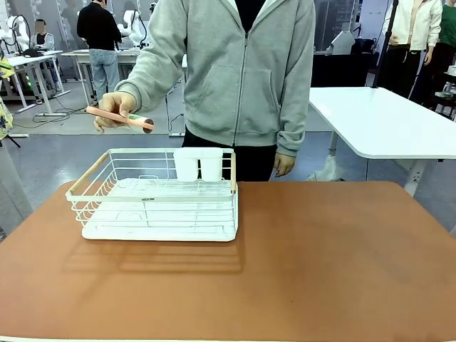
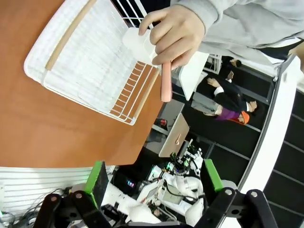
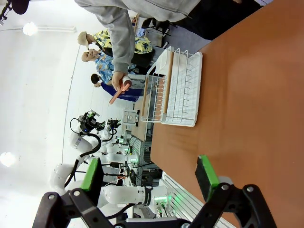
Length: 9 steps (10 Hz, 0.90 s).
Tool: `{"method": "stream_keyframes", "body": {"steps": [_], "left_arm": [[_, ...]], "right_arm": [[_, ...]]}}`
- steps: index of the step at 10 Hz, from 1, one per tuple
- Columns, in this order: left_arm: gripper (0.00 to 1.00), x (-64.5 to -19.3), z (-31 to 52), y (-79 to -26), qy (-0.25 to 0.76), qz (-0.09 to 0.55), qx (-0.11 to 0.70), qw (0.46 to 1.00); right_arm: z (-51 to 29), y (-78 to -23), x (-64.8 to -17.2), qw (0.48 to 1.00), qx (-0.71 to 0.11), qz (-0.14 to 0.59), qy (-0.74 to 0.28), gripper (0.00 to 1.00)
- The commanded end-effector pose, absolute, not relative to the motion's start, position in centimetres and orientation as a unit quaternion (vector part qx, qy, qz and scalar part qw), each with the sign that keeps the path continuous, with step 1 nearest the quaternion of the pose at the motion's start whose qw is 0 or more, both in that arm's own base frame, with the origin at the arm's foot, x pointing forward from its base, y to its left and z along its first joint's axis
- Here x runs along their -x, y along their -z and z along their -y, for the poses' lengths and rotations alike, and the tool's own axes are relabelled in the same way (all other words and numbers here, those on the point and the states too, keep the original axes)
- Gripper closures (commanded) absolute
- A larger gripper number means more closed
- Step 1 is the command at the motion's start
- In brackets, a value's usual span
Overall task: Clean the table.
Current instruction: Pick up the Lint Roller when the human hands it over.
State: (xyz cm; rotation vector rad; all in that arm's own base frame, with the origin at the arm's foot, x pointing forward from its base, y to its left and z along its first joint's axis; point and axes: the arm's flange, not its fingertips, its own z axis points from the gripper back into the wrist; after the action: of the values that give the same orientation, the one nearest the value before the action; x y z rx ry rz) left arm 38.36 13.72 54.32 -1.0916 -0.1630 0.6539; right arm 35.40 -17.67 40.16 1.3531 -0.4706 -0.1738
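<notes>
Honestly, seems like the handover step: the person's hand (image 1: 117,107) holds a pink stick-like tool (image 1: 120,118) up by the white dish rack (image 1: 149,191) on the brown tabletop (image 1: 320,263), left end effector (image 2: 154,178) and right end effector (image 3: 148,175) both gape empty, so the left one probably has to reach for it.

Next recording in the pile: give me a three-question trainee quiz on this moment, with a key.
1. True or false: the person's hand holds the pink stick in the air, clear of the table.
2. What stands on the table? A. a white wire rack B. a blue bucket C. a stack of plates
3. Fill in: the robot's left hand and right hand both have their jaws ____.
Key: 1 true; 2 A; 3 open.
</notes>
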Motion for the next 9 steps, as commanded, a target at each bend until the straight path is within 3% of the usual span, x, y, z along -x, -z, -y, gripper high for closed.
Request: {"method": "stream_keyframes", "body": {"steps": [1,9], "left_arm": [[0.0,-38.1,-9.4,-52.8,-0.336,0.121,0.515,0.779],[0.0,-43.1,1.3,-49.7,-0.372,0.168,0.467,0.784]], "right_arm": [[17.6,-40.4,-35.5,0.746,-0.624,0.219,0.078,0.0],[17.6,-40.4,-35.5,0.746,-0.624,0.219,0.078,0.0]]}}
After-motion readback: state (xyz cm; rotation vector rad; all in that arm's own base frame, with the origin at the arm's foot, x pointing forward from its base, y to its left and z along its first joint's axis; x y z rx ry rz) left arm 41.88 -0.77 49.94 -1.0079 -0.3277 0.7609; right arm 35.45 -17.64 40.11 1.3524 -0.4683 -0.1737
